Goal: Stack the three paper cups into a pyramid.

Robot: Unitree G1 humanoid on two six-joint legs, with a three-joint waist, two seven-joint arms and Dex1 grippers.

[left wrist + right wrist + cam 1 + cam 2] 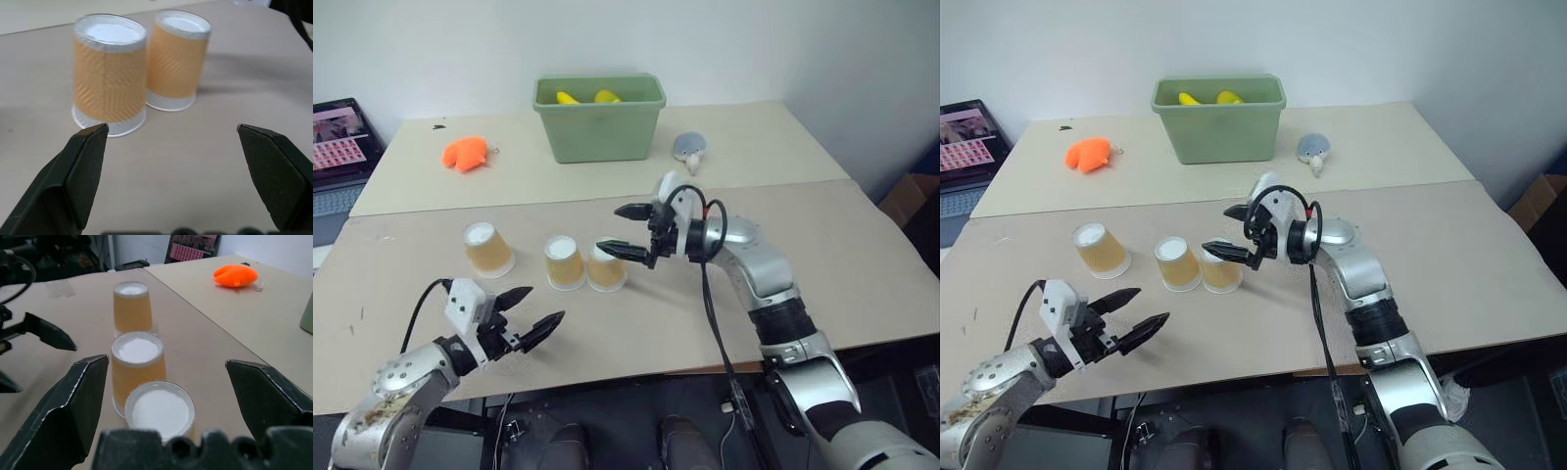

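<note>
1. Three paper cups stand upside down in a row on the tan table [862,264], left of centre in the head view: the left cup [487,247] sits apart, while the middle cup [564,261] and right cup [606,268] stand just beside each other, white bottoms up.
2. The right gripper [628,231] hovers above the right cup at the frame's centre, fingers spread wide, holding nothing.
3. The left gripper [530,312] sits in the lower left, below the row, jaws also spread and empty, well apart from the cups.
4. A green bin [599,119] stands at upper centre on the paler table behind, with yellow items inside.
5. An orange toy [466,154] lies to the bin's left; a grey plush toy [689,149] lies to its right.
6. A laptop [337,157] shows at the far left edge.
</note>
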